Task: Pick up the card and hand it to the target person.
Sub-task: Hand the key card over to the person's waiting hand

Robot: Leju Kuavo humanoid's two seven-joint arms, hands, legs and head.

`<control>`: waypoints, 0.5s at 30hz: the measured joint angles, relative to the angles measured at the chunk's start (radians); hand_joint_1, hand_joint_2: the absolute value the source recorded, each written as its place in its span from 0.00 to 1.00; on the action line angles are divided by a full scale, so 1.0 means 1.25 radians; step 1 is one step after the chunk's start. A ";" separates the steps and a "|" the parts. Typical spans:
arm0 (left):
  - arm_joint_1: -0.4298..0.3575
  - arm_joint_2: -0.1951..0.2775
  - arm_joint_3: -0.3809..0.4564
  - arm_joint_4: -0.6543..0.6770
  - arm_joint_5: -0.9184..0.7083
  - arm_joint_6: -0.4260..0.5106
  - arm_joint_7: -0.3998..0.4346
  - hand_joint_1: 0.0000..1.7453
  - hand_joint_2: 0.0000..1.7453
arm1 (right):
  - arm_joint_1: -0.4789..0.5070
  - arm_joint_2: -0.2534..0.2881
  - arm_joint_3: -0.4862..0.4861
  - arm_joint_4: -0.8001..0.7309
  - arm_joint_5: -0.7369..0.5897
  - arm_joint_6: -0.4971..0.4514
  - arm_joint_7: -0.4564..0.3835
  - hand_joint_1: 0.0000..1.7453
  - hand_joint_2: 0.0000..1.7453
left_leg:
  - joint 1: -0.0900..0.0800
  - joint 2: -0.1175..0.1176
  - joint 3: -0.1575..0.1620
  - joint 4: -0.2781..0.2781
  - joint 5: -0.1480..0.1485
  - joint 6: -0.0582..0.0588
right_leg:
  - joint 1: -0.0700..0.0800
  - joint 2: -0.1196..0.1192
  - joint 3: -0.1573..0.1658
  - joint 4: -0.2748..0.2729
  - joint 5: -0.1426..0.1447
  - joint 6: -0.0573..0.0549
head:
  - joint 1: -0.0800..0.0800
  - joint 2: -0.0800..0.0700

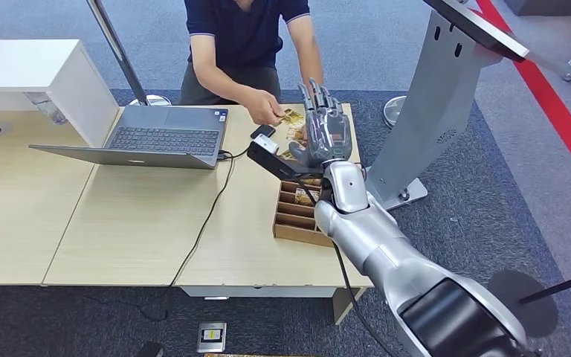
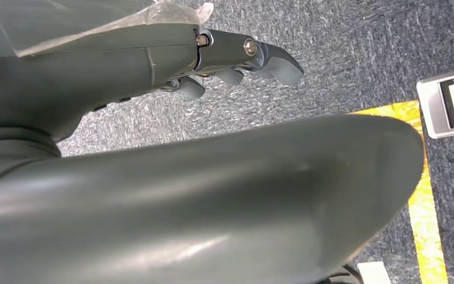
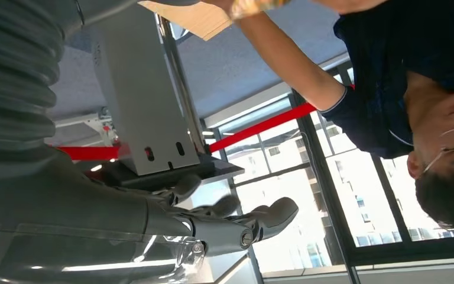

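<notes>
Evidently your right hand [image 1: 326, 134] was raised above the far right end of the table with its dark fingers [image 1: 318, 97] straight and spread, holding nothing; the right wrist view showed the same fingers [image 3: 236, 207] apart against the windows. Just left of them the small yellow patterned card [image 1: 292, 116] sat pinched in the person's hand [image 1: 268, 108], so it looked already passed over, or all but.

As I judged it, that card was thin, light and fairly stiff, with a slick face. You would have taken it by one edge, thumb against a finger, since a flat palm would only slide over it. It would bend before it broke, so a gentle pinch was enough.

Your left hand [image 2: 236, 59] hung beside the body over the grey carpet, its fingers extended and open with nothing in them.

Nearer your body than the right hand, the open wooden slotted card box [image 1: 297, 212] lay on the pale wooden table [image 1: 119, 223], partly behind your silver forearm [image 1: 364, 230]. A grey open laptop [image 1: 156, 137] stood at the left, and a grey metal kiosk stand [image 1: 431, 111] rose at the right.

Much was hard to read. The palm hid whatever lay on the table under it. The card's print was too small to make out. You could not tell whether more cards remained in the box.
</notes>
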 joint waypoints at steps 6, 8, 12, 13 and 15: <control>0.002 0.000 0.001 0.000 0.001 0.003 -0.005 0.00 0.00 | 0.006 -0.011 -0.016 -0.020 -0.134 -0.005 -0.077 0.00 1.00 | 0.000 0.000 0.000 0.000 0.000 0.000 | 0.000 0.000 0.000 0.000 0.000 0.000 | 0.000 0.000; 0.006 0.001 0.001 0.000 0.002 0.005 -0.007 0.00 0.00 | 0.019 -0.024 -0.029 -0.048 -0.218 0.022 -0.114 0.00 1.00 | 0.000 0.000 0.000 0.000 0.000 0.000 | 0.000 0.000 0.000 0.000 0.000 0.000 | 0.000 0.000; 0.016 0.003 0.003 0.000 0.003 0.007 -0.011 0.00 0.00 | 0.074 -0.064 -0.059 -0.143 -0.375 0.096 -0.144 0.00 1.00 | 0.000 0.000 0.000 0.000 0.000 0.000 | 0.000 0.000 0.000 0.000 0.000 0.000 | 0.000 0.000; 0.019 0.004 0.004 0.000 0.003 0.008 -0.012 0.00 0.00 | 0.095 -0.078 -0.067 -0.176 -0.414 0.117 -0.148 0.00 1.00 | 0.000 0.000 0.000 0.000 0.000 0.000 | 0.000 0.000 0.000 0.000 0.000 0.000 | 0.000 0.000; 0.023 0.006 0.006 0.000 0.003 0.008 -0.015 0.00 0.00 | 0.142 -0.108 -0.082 -0.250 -0.489 0.163 -0.159 0.00 1.00 | 0.000 0.000 0.000 0.001 0.000 0.000 | 0.000 0.000 0.000 -0.001 0.000 0.000 | 0.000 0.000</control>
